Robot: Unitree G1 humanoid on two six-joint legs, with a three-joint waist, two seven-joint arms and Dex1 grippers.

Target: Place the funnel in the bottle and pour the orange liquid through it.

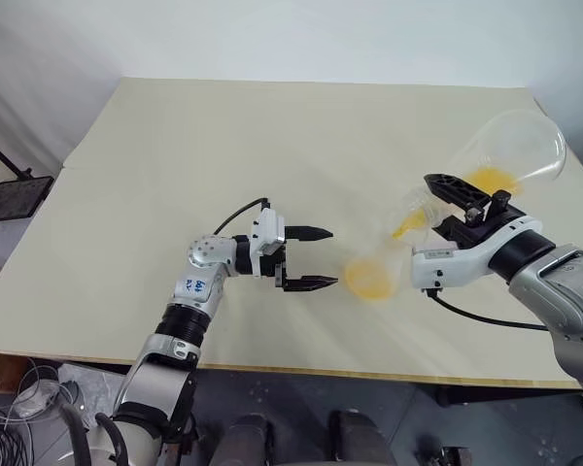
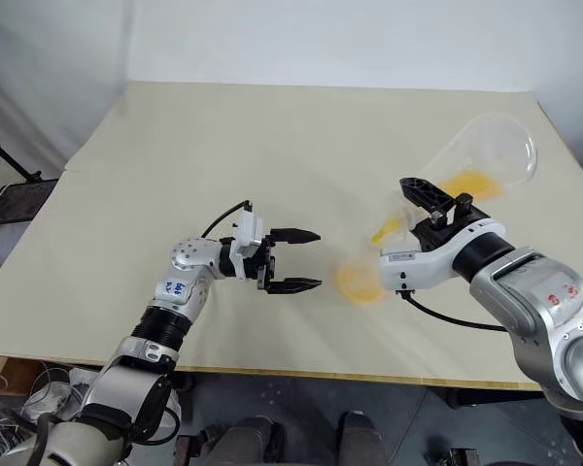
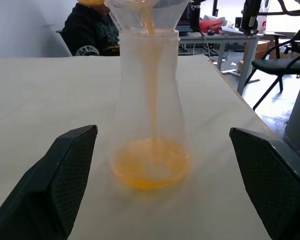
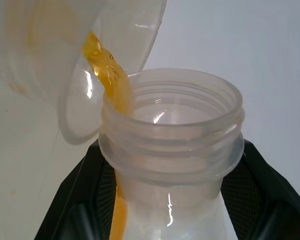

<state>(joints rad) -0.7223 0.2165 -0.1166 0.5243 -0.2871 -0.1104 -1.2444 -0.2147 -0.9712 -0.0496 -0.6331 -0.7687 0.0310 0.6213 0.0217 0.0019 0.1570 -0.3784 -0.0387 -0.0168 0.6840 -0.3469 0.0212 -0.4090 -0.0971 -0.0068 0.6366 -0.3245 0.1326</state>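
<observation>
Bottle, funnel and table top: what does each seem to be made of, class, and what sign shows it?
Bottle: probably clear plastic, slightly cloudy; the orange liquid shows through its wall.
Funnel: likewise translucent plastic, smooth; the stream shows through it.
Table top: pale beige, matt, no glare; perhaps laminate or painted board.

So the table (image 1: 272, 146) is a big pale beige slab with a light wood edge along the near side, pushed up by a plain white wall (image 1: 301, 39) at 12 o'clock. Off at 9 o'clock there's a dark flat screen on a black arm. Down at 7 o'clock, a tangle of cables (image 1: 19, 408) on the floor. From the left wrist view you get more room: a seated person in a dark top (image 3: 92, 32), a grey desk (image 3: 230, 37) with clutter, and a black chair (image 3: 285, 67).
</observation>
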